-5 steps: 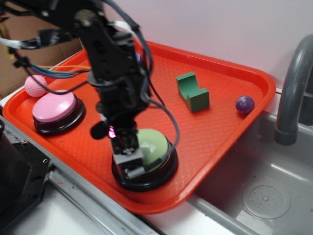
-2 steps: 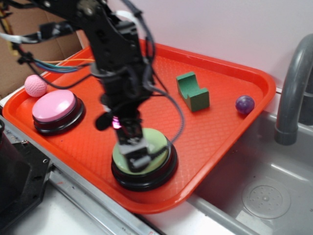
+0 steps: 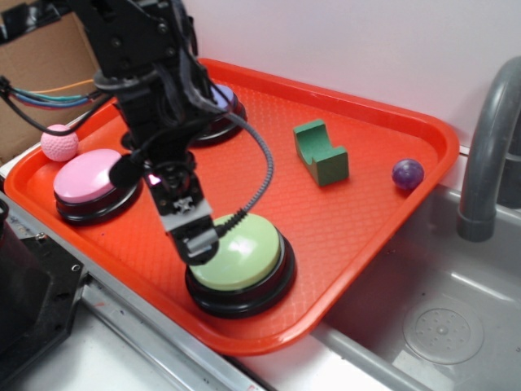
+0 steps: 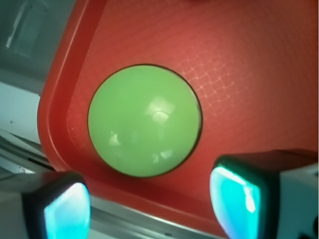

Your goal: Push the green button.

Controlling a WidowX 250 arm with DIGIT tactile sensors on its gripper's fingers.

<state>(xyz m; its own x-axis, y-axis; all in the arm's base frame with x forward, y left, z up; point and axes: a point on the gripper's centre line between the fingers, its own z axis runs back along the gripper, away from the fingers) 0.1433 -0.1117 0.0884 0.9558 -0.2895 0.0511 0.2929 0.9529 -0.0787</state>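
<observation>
The green button (image 3: pixel 242 252), a large pale-green dome on a black base, sits near the front edge of the orange tray (image 3: pixel 366 195). My gripper (image 3: pixel 198 243) hangs at the button's left edge, just above its rim, pointing down. In the wrist view the green button (image 4: pixel 144 119) fills the middle, and my gripper (image 4: pixel 149 209) is below it in the picture, over the tray's rim. Its two fingertips (image 4: pixel 67 211) stand wide apart with nothing between them, so it is open.
A pink button (image 3: pixel 89 175) and a pink ball (image 3: pixel 59 144) lie at the tray's left. A purple-blue button (image 3: pixel 224 99) shows partly behind the arm. A dark green notched block (image 3: pixel 320 152) and a purple ball (image 3: pixel 407 173) lie at the back right. A sink (image 3: pixel 440 326) and grey faucet (image 3: pixel 488 147) are to the right.
The gripper was down on the green button's dome; it has since lifted off and moved left, and the whole arm has shifted left, uncovering the dome.
</observation>
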